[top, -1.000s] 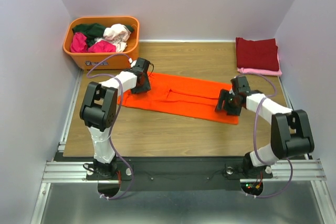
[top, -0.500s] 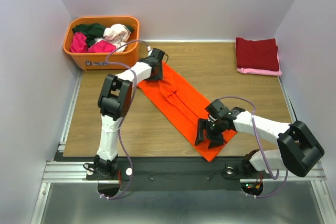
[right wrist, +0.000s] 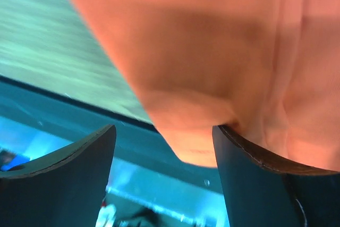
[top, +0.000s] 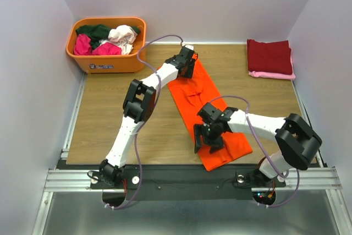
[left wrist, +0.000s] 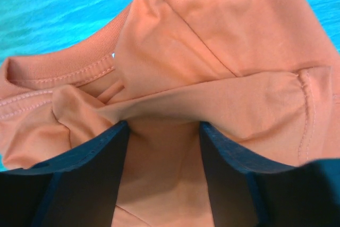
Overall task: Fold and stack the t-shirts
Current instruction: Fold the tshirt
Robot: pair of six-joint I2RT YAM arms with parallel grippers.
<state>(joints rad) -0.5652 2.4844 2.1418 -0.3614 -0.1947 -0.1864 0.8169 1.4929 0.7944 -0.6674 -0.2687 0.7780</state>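
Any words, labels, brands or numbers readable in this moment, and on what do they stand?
The orange tub carries a front label: too small and blurred to read.
Nothing else: no print or readable tag shows on the orange t-shirt in any view.

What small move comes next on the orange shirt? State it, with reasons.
Probably lift the left tool and right tool clear: both stand open at the far and near ends of the orange t-shirt, which lies stretched out on the table.
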